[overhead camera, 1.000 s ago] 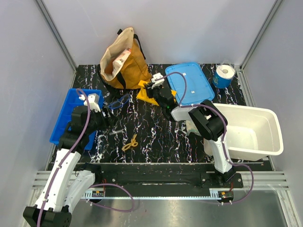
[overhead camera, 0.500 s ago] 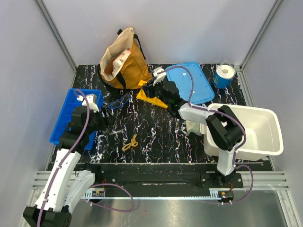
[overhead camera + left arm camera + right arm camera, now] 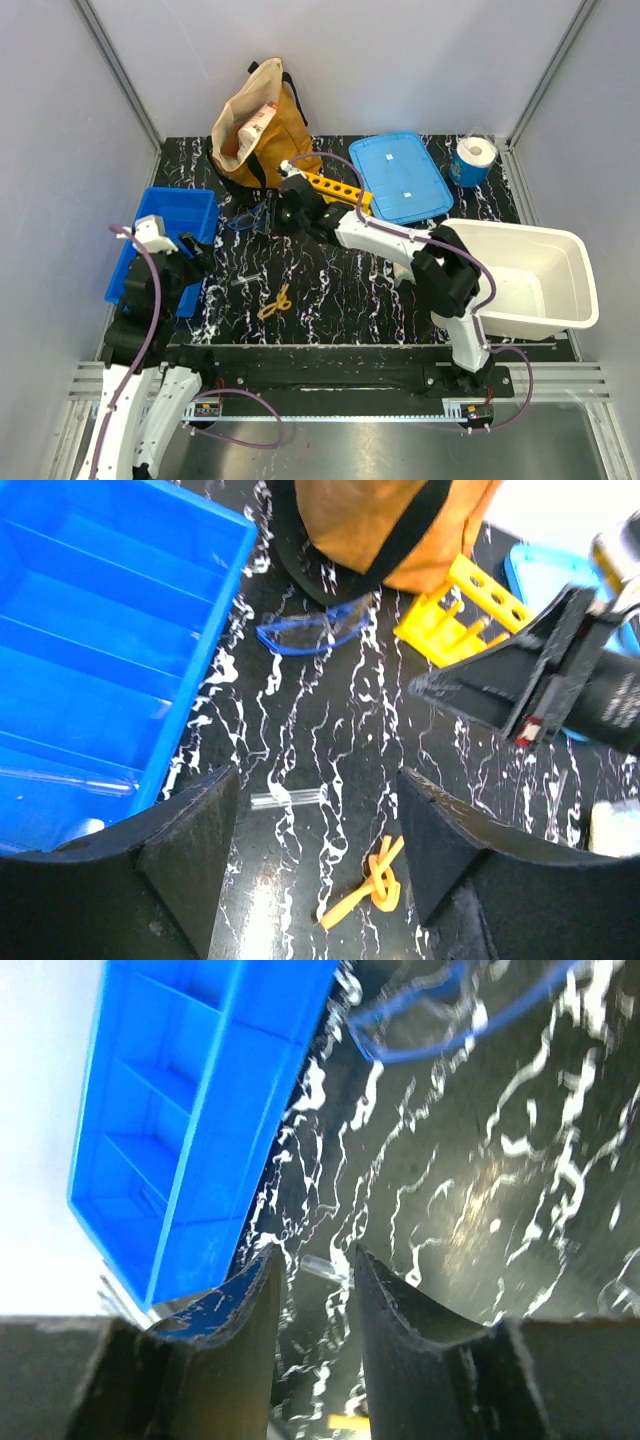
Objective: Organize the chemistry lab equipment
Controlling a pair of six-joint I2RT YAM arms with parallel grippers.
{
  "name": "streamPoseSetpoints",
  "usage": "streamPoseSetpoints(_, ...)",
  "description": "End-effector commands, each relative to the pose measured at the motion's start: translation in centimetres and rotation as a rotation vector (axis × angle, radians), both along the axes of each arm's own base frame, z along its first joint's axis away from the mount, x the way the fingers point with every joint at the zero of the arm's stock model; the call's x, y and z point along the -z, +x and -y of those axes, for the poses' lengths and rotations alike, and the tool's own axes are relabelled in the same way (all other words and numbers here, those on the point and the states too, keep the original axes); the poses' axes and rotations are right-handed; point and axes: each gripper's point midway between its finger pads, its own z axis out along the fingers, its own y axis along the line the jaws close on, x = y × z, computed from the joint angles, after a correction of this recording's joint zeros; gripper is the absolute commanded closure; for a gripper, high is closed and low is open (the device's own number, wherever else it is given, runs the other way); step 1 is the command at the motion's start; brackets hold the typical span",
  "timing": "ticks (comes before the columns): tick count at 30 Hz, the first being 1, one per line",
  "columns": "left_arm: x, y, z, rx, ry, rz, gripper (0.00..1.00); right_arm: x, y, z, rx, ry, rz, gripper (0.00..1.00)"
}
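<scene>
- goggles [image 3: 252, 215], a clear tube [image 3: 288, 798] and the yellow loop [image 3: 370, 883] lie loose on the table, unsorted.
- a second tube [image 3: 70, 780] lies in the blue bin [image 3: 175, 205].
- left gripper [image 3: 315, 780] gapes wide, empty; right gripper [image 3: 312, 1260] is narrow, empty, beside the goggles.
- most sorting seems left.

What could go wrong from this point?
The tube lies loose on the table ahead of the open left gripper; a pinch may roll it away. The right gripper hangs near the goggles and the tan bag, in the left wrist camera's view, so the arms might collide or nudge the goggles.
</scene>
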Motion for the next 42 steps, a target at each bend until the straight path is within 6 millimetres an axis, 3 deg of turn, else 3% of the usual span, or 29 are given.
streamPoseSetpoints(1, -2.8, -0.9, -2.4, -0.133, 0.003, 0.110, 0.32, 3.9, -2.4, 0.1, 0.230, 0.014, -0.480, 0.59)
streamPoseSetpoints(3, -3.0, -1.1, -2.7, -0.146, 0.002, 0.119, 0.30, 4.0, -2.9, -0.5, 0.246, 0.036, -0.545, 0.59)
streamPoseSetpoints(6, -2.2, -0.6, -2.3, -0.124, 0.009, 0.092, 0.27, 3.7, -2.9, -1.5, 0.167, 0.034, -0.480, 0.59)
streamPoseSetpoints(10, -0.2, 0.9, -0.5, -0.006, 0.057, -0.005, 0.27, 3.6, -2.8, -0.1, 0.108, 0.020, -0.364, 0.59)
streamPoseSetpoints(11, 0.6, 1.5, 0.5, 0.060, 0.078, -0.037, 0.27, 4.1, -3.3, 1.1, 0.084, -0.003, -0.327, 0.59)
streamPoseSetpoints(12, 1.4, 2.0, 1.4, 0.129, 0.102, -0.075, 0.28, 2.7, -3.4, 1.3, 0.045, 0.019, -0.258, 0.58)
streamPoseSetpoints(16, 3.7, 3.0, 4.0, 0.346, 0.197, -0.182, 0.33, 0.5, -4.9, 5.4, 0.018, 0.029, -0.066, 0.58)
streamPoseSetpoints(19, 4.4, 4.0, 4.8, 0.442, 0.325, -0.212, 0.38, -2.1, -5.8, 8.8, 0.046, 0.035, 0.059, 0.57)
streamPoseSetpoints(22, 5.6, 4.9, 4.7, 0.499, 0.523, -0.262, 0.35, -4.8, -7.6, 11.6, 0.034, 0.070, 0.161, 0.57)
streamPoseSetpoints(24, 6.6, 5.0, 5.2, 0.607, 0.673, -0.304, 0.33, -7.5, -8.2, 14.3, 0.090, 0.105, 0.247, 0.57)
streamPoseSetpoints(25, 7.1, 5.1, 5.6, 0.667, 0.742, -0.317, 0.32, -7.9, -8.6, 15.4, 0.107, 0.111, 0.271, 0.57)
streamPoseSetpoints(29, 11.0, 4.8, 5.8, 0.903, 0.948, -0.441, 0.32, -11.1, -9.8, 19.8, 0.206, 0.171, 0.380, 0.57)
streamPoseSetpoints(31, 13.6, 4.2, 5.5, 1.002, 0.995, -0.535, 0.33, -11.9, -10.5, 21.3, 0.226, 0.197, 0.415, 0.57)
streamPoseSetpoints(35, 16.8, 3.5, 5.2, 1.084, 0.988, -0.680, 0.36, -13.2, -11.3, 23.4, 0.262, 0.209, 0.462, 0.57)
streamPoseSetpoints(39, 18.4, 3.7, 3.6, 1.067, 0.983, -0.778, 0.37, -13.6, -11.6, 24.8, 0.290, 0.200, 0.492, 0.57)
streamPoseSetpoints(42, 18.8, 4.2, 3.5, 1.073, 0.979, -0.794, 0.41, -13.9, -11.6, 25.3, 0.303, 0.204, 0.504, 0.57)
